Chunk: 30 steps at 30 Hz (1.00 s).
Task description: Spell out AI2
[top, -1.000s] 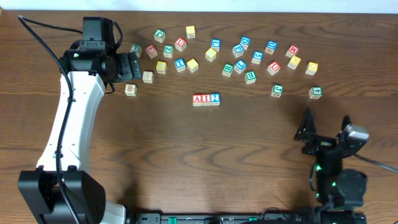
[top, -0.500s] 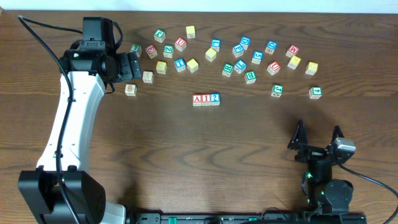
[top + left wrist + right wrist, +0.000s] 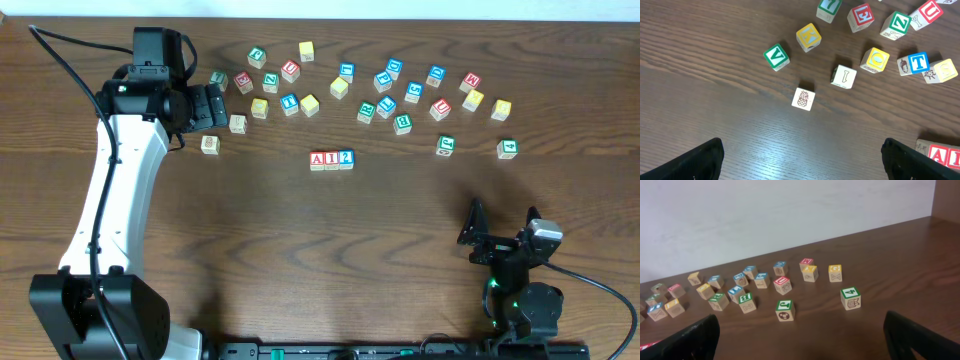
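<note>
Two pincers, both released: left pincer unmoved at far left, right pincer drawn back nearer the counter's front edge. AI2 row unchanged mid-counter, long axis running left-right, letter tops pointing away from the robot.

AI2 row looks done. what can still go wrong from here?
1. The left gripper hangs open near the pineapple block and the loose I block. A low retreat could sweep them across the table.
2. The AI2 row sits unguarded mid-table, so any arm path crossing it could break the word.

The right gripper is open and well clear of the row, so it is less of a worry.
</note>
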Tool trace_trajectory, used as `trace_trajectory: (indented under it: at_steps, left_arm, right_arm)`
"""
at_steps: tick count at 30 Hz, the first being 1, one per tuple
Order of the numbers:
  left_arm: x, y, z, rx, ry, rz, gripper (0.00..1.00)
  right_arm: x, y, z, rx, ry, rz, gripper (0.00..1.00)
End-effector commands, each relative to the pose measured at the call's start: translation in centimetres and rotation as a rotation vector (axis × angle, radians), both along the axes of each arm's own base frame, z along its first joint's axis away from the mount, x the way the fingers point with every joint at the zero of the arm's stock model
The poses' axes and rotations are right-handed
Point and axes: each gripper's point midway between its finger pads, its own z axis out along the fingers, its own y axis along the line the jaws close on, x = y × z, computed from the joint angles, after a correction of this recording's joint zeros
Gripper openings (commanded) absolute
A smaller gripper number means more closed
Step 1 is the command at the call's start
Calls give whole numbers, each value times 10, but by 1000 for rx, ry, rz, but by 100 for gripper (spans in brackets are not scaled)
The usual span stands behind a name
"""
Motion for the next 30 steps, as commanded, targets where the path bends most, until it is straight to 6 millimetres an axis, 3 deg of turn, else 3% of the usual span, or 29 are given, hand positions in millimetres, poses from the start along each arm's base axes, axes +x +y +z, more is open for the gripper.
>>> trace_trajectory:
  at_steps: [1,21,26,30]
  left_arm:
    - [2,4,17,14,-42,6,99]
    - [2,4,17,14,-42,6,99]
    - [-4,4,40,13,-101,4,99]
    - [-27,4,75,12,-198,5,99]
  right_arm:
    - [0,-1,-1,-5,0,1,99]
    - [0,-1,-1,-6,0,1,99]
    - [0,-1,-1,-5,0,1,99]
    - [0,-1,-1,-5,0,0,99]
